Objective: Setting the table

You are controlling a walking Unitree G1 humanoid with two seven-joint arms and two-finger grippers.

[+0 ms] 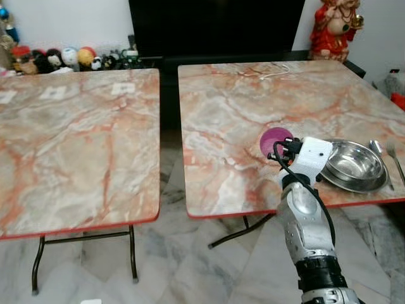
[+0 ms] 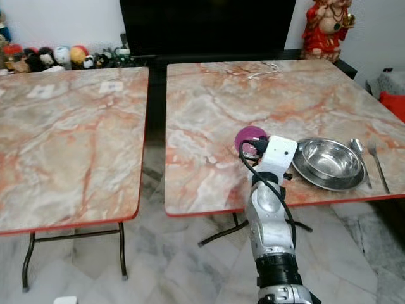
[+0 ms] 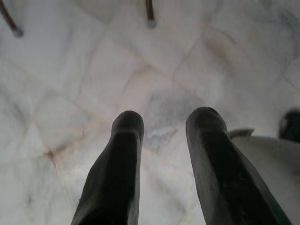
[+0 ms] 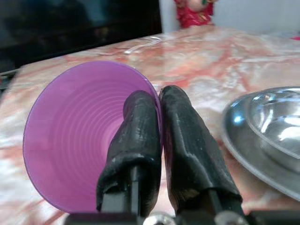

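Note:
My right gripper (image 4: pixel 159 101) is shut on the rim of a purple plastic cup (image 4: pixel 79 136), one finger inside and one outside. The cup (image 1: pixel 273 139) hangs just over the right marble table (image 1: pixel 253 101), left of a steel bowl (image 1: pixel 353 163) that sits in a steel plate (image 1: pixel 345 182). A spoon (image 1: pixel 378 152) and a fork (image 1: pixel 395 158) lie right of the plate. My left gripper (image 3: pixel 161 119) hangs open over the floor, nothing between its fingers.
A second marble table (image 1: pixel 76 139) stands to the left, with a gap between the two. Small toys (image 1: pixel 57 58) line the back wall. A red figurine (image 1: pixel 333 28) stands at the back right, and a white cable (image 1: pixel 272 75) lies on the right table's far side.

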